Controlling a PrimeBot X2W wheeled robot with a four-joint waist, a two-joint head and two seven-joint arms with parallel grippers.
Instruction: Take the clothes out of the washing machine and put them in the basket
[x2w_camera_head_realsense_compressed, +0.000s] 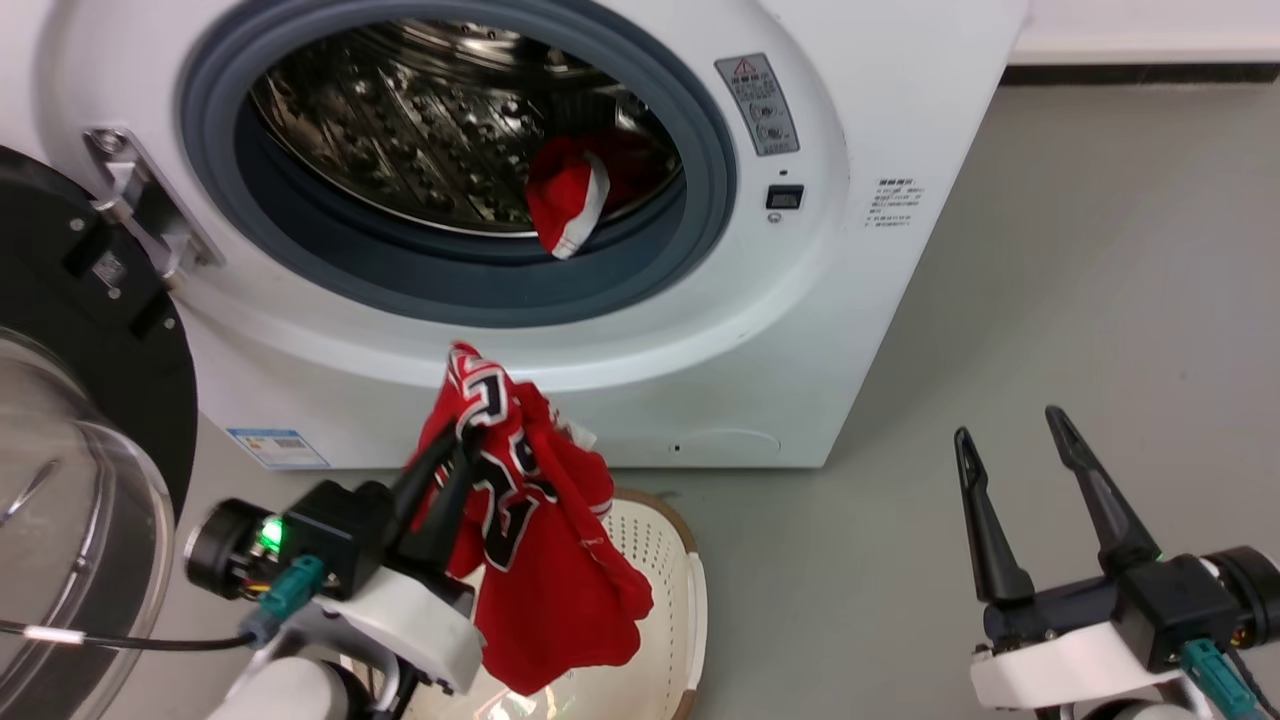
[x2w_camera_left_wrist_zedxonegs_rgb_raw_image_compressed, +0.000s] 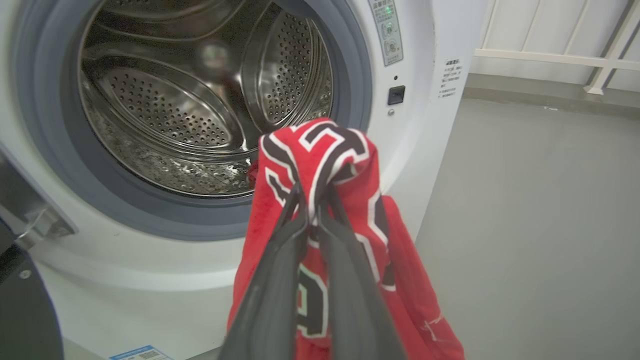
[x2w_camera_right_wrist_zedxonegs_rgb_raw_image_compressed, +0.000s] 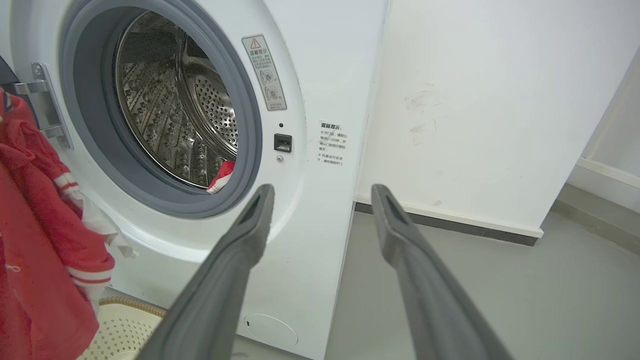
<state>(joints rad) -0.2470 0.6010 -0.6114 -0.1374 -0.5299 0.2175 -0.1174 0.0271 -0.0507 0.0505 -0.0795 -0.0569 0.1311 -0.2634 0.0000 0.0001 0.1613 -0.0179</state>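
My left gripper (x2w_camera_head_realsense_compressed: 468, 432) (x2w_camera_left_wrist_zedxonegs_rgb_raw_image_compressed: 312, 200) is shut on the red jersey (x2w_camera_head_realsense_compressed: 545, 540) (x2w_camera_left_wrist_zedxonegs_rgb_raw_image_compressed: 325, 155) with black-and-white lettering. The jersey hangs in the air above the cream basket (x2w_camera_head_realsense_compressed: 672, 570) (x2w_camera_right_wrist_zedxonegs_rgb_raw_image_compressed: 125, 325), in front of the washing machine (x2w_camera_head_realsense_compressed: 880, 120) (x2w_camera_left_wrist_zedxonegs_rgb_raw_image_compressed: 420, 125) (x2w_camera_right_wrist_zedxonegs_rgb_raw_image_compressed: 325, 75). At the left edge of the right wrist view the jersey (x2w_camera_right_wrist_zedxonegs_rgb_raw_image_compressed: 35, 240) hangs too. A plain red garment with white trim (x2w_camera_head_realsense_compressed: 568, 205) (x2w_camera_right_wrist_zedxonegs_rgb_raw_image_compressed: 221, 176) lies at the drum's front lip, partly over the grey ring. My right gripper (x2w_camera_head_realsense_compressed: 1012, 425) (x2w_camera_right_wrist_zedxonegs_rgb_raw_image_compressed: 322, 195) is open and empty, low at the right over the floor.
The machine's black-rimmed glass door (x2w_camera_head_realsense_compressed: 70, 480) stands swung open at the left, close to my left arm. Grey floor (x2w_camera_head_realsense_compressed: 1100, 300) stretches to the right of the machine. A white wall (x2w_camera_right_wrist_zedxonegs_rgb_raw_image_compressed: 475, 100) with a dark skirting stands behind it.
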